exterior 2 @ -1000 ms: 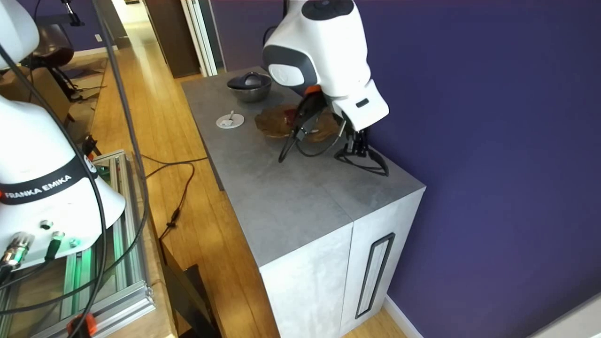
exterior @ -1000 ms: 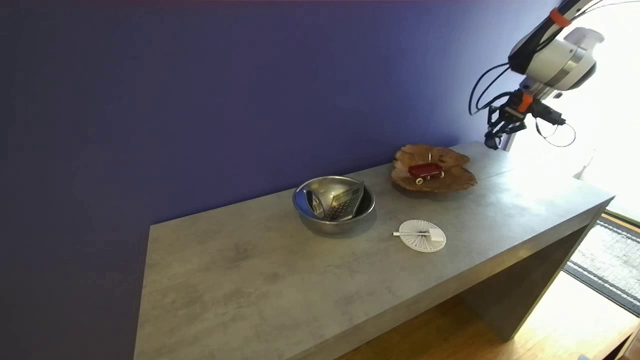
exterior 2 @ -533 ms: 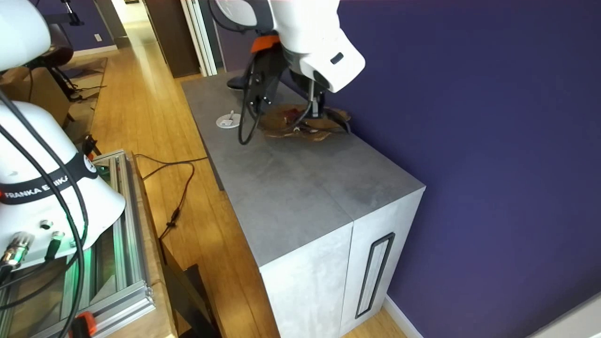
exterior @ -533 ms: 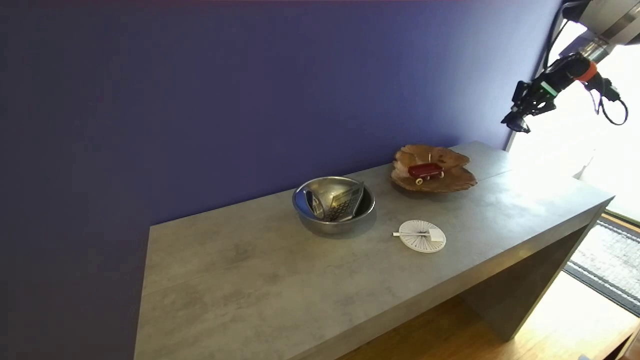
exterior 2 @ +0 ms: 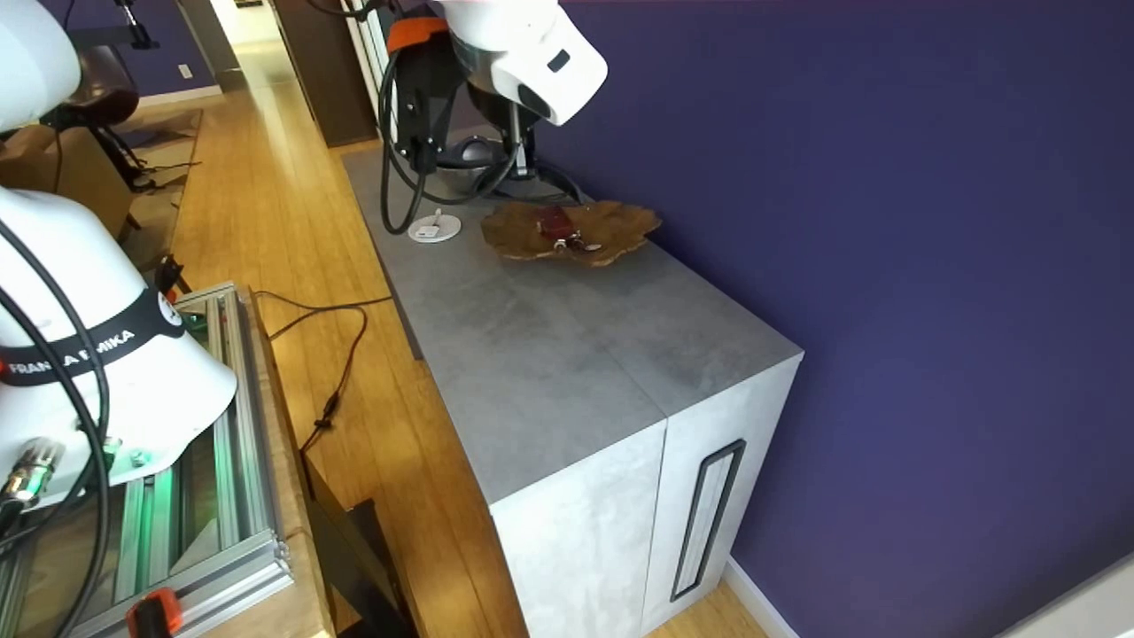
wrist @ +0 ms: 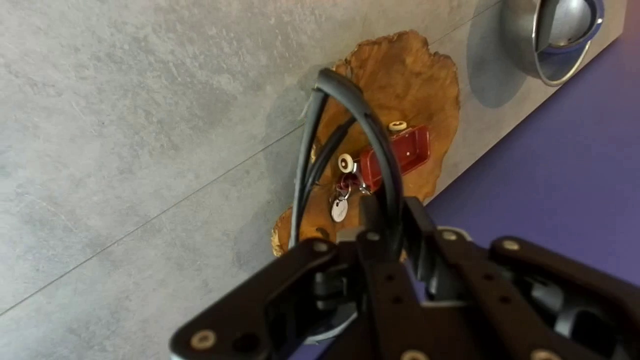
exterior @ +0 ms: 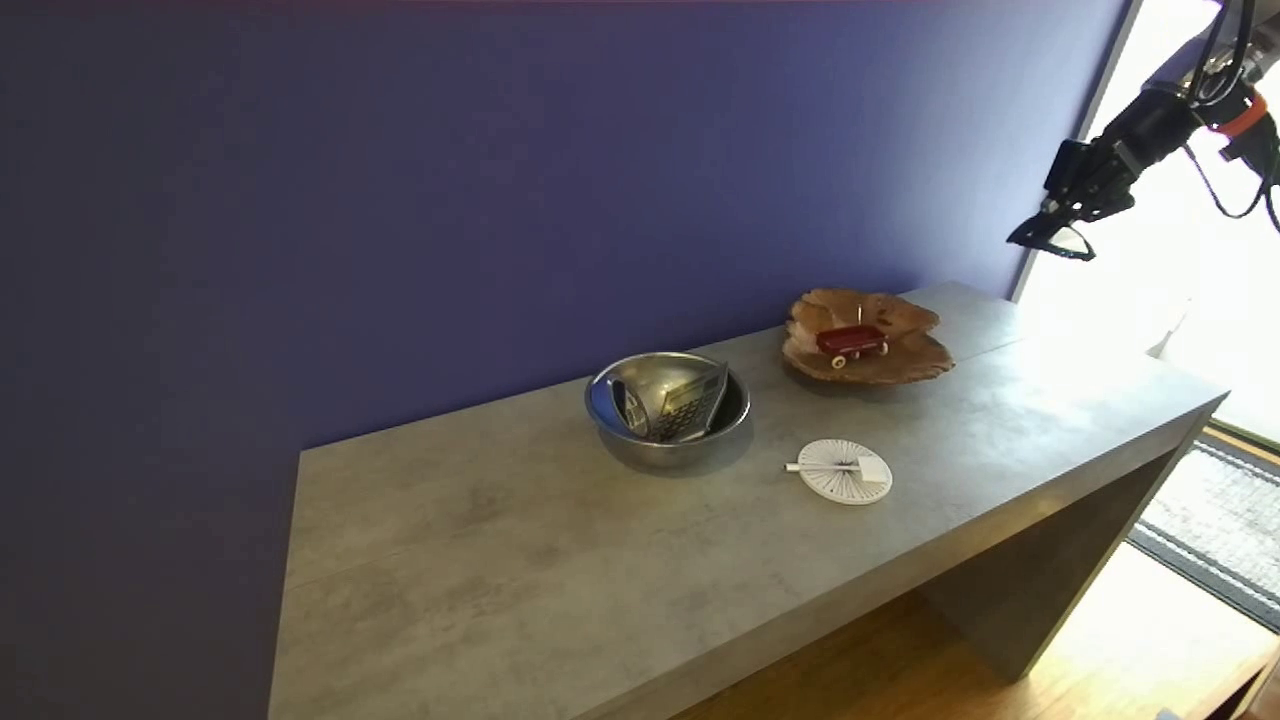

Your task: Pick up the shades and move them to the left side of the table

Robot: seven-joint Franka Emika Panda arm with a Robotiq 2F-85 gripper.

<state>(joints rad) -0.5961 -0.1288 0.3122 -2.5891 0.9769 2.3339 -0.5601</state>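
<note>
The shades (wrist: 346, 91) are held in my gripper (wrist: 392, 212); in the wrist view their dark curved frame runs up from between the fingertips. The fingers are shut on part of the frame, and the exact grip point is hidden. In an exterior view the shades (exterior: 1028, 236) hang below the gripper (exterior: 1060, 205), in the air above the table's far end. Another exterior view shows the dark shades (exterior 2: 562, 183) beside the gripper (exterior 2: 524, 170), partly mixed with the cable loops. The grey table (exterior: 480, 560) lies below, also in an exterior view (exterior 2: 549, 372).
A steel bowl (exterior: 665, 455) holds a grater (exterior: 700, 405). A wooden dish (exterior: 915, 355) by the purple wall holds a red toy wagon (exterior: 850, 342). A white disc (exterior: 845, 490) lies near the front edge. Cables (exterior 2: 390, 190) hang from the arm.
My gripper has risen and moved, carrying the shades away from the table end with the handled door, toward the wooden dish. The objects on the table have not moved.
</note>
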